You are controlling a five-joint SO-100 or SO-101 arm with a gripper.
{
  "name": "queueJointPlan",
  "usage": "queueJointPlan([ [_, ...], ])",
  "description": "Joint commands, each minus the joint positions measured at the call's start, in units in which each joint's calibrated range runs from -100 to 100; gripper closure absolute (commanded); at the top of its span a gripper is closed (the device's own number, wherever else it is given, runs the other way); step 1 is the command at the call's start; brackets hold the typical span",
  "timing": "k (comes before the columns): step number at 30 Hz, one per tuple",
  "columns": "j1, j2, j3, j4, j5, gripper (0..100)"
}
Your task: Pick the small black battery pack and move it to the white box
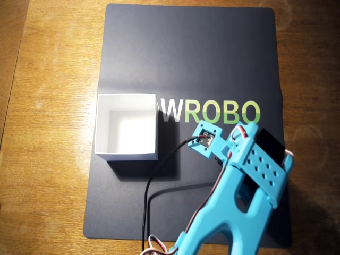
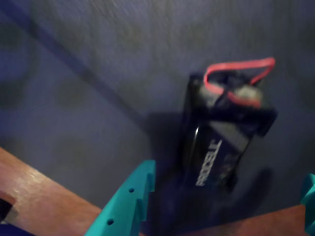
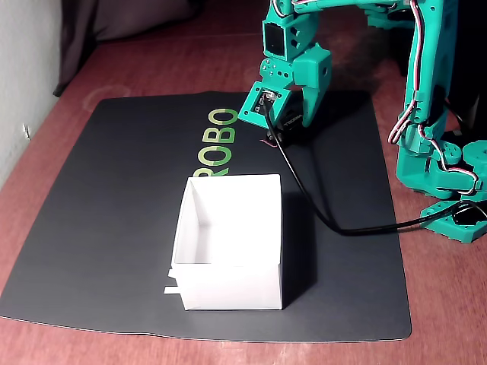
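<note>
The small black battery pack [image 2: 221, 142] with a looped red wire lies on the dark mat [image 2: 98, 98], blurred in the wrist view. My teal gripper [image 2: 221, 201] is open. One finger [image 2: 130, 201] shows on its left and the other at the right edge, and neither touches it. In the fixed view the gripper [image 3: 291, 128] hangs low over the mat's far side with the pack [image 3: 278, 131] dark beneath it. In the overhead view my arm [image 1: 249, 175] hides the pack and fingers. The open white box [image 1: 127, 155] stands empty to the left of the arm; the fixed view shows the box [image 3: 232, 285] nearer the camera.
The mat [image 1: 186, 53] carries green-white "ROBO" lettering [image 1: 223, 112] and lies on a wooden table [image 1: 48, 186]. A black cable [image 3: 327, 220] runs across the mat from the wrist to the arm's base [image 3: 441, 175] at the right.
</note>
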Motion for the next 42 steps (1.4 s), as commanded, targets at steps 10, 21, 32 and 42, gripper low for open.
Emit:
queueJointPlan([
  [10, 0.1, 5.6, -0.6, -5.1, 0.2, 68],
  [21, -0.6, 7.7, 0.1, -8.4, 0.2, 68],
  [32, -0.3, 10.2, 0.2, -10.1, 1.0, 68],
  [42, 0.2, 10.3, 0.3, -9.2, 0.8, 68],
])
